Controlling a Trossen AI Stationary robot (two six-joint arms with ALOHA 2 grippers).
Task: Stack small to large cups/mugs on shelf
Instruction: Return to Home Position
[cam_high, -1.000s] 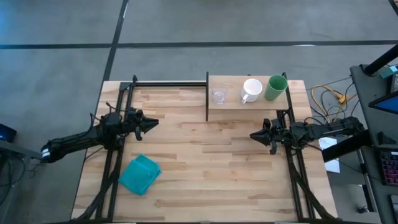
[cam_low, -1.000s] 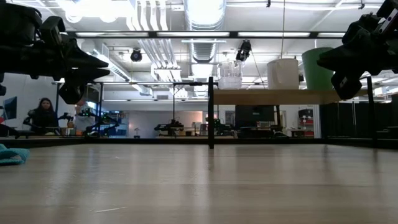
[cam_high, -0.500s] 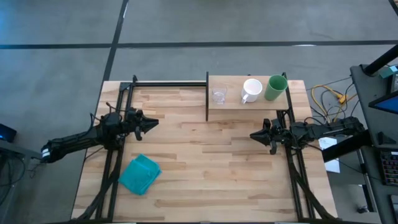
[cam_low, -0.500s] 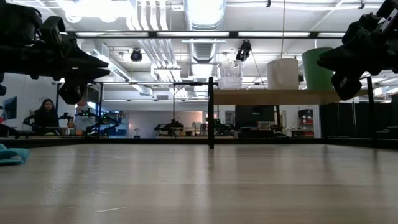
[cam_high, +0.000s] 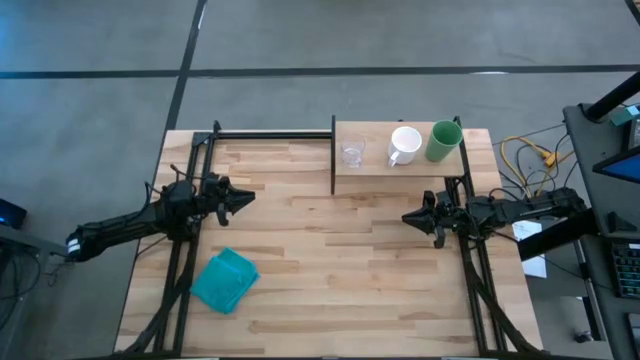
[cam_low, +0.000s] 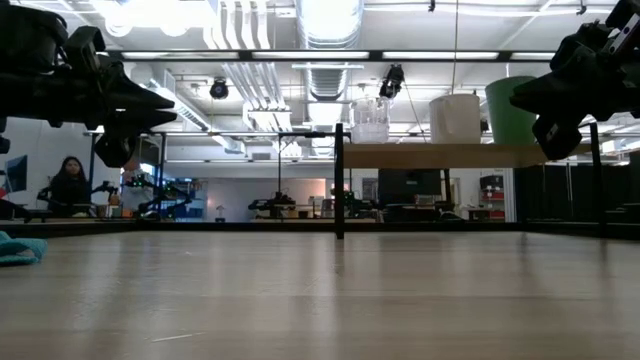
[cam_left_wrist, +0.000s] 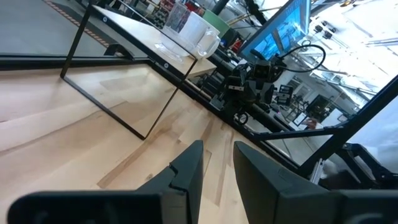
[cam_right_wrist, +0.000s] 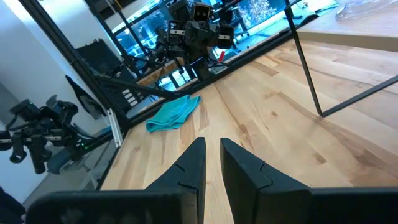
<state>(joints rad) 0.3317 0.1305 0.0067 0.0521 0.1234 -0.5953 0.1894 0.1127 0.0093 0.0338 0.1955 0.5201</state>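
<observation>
Three vessels stand in a row on the shelf (cam_high: 372, 168), apart from one another: tumbler (cam_high: 352, 153), mug (cam_high: 404, 144), green cup (cam_high: 443, 140), smallest to tallest. All are upright, mouths up, and we see nothing inside any of them.

Handling, as we judge it:
- **Tumbler:** glass, slick and breakable, so a light pinch across the wall with one finger inside the rim.
- **Mug:** looks the heaviest and is stiff. The rim wall seems a safer hold than the small handle, which angles toward the shelf's front edge.
- **Green cup:** likely light and somewhat flexible, and tall enough to tip, so hold it mid-body.

Left gripper (cam_high: 243, 197) hangs over the table's left side. Right gripper (cam_high: 410, 216) is near the shelf's front edge, not touching it. Each has its fingers drawn nearly together, holding nothing. Cloth (cam_high: 225, 279) lies near the left front, well apart from the shelf.
</observation>
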